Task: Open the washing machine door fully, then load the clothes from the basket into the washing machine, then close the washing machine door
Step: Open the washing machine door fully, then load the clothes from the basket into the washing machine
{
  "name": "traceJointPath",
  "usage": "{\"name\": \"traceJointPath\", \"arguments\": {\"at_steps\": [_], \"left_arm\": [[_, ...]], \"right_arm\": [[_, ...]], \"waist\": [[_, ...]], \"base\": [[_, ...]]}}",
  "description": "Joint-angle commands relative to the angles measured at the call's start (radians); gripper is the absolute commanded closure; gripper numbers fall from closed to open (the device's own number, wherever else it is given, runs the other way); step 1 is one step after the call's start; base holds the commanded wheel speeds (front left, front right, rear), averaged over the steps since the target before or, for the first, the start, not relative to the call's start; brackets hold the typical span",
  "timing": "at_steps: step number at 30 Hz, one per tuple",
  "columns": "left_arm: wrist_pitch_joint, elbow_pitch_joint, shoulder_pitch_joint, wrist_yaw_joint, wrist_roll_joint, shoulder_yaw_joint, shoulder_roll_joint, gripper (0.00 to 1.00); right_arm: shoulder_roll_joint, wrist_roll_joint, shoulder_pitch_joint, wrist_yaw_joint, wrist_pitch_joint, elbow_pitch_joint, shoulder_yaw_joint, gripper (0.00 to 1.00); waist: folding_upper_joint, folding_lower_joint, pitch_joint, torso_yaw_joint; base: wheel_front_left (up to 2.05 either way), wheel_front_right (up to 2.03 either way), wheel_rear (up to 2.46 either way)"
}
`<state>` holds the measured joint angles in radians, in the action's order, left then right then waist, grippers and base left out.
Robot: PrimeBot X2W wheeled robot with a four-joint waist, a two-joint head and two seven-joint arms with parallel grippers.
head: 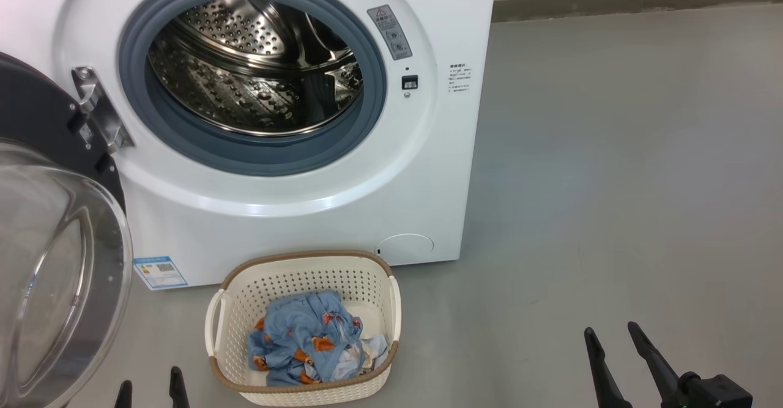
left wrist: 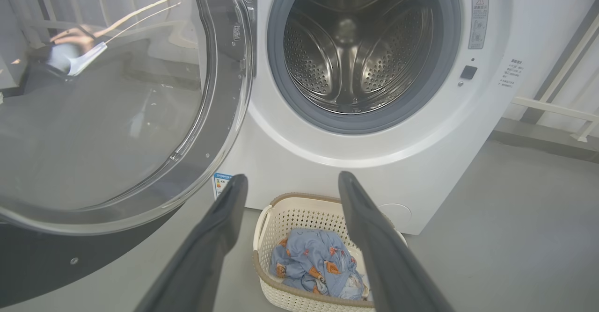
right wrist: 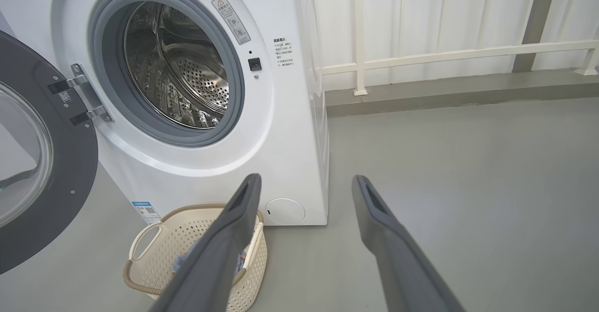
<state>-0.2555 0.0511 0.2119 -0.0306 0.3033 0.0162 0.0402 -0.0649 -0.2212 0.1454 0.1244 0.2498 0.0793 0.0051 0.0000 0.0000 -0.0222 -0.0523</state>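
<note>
My left gripper [left wrist: 292, 181] and right gripper [right wrist: 306, 181] both hang released, long dark fingers spread. Ahead of the left one, to the right, sits a small cream perforated plastic basket [head: 287, 282] holding crumpled light blue printed clothes [head: 306, 334]. Beyond it stands the boxy white washing machine [head: 306, 224]. Its glossy black, glass-bowled washing machine door [head: 37, 114] is swung open leftward.

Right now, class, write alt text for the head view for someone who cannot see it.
A white washing machine stands with its round black door swung open to the left, baring an empty steel drum. A cream basket of blue printed clothes sits on the floor before it. The left pincer and right pincer, open and empty, show at the bottom.
</note>
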Motion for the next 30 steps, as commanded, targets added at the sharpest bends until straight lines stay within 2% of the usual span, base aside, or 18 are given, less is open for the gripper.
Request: {"name": "traceJointPath", "arguments": {"at_steps": [1,13,30], "left_arm": [[-0.006,-0.016,-0.01,0.001,-0.013,0.037,0.01,0.0],[-0.006,-0.007,-0.012,-0.016,-0.01,0.028,0.01,0.0],[-0.006,0.001,-0.012,-0.02,-0.025,0.027,0.01,0.0]], "right_arm": [[-0.008,0.015,-0.011,0.006,0.012,-0.024,0.017,0.0],[-0.011,0.015,-0.01,0.006,0.012,-0.025,0.013,0.0],[-0.013,0.013,-0.013,0.006,0.012,-0.018,0.017,0.0]], "waist": [[0.0,0.0,-0.005,0.002],[0.0,0.0,0.0,0.03],[0.0,0.0,0.006,0.033]], "base": [[0.0,0.0,0.0],[0.0,0.0,0.0],[0.0,0.0,0.0]]}}
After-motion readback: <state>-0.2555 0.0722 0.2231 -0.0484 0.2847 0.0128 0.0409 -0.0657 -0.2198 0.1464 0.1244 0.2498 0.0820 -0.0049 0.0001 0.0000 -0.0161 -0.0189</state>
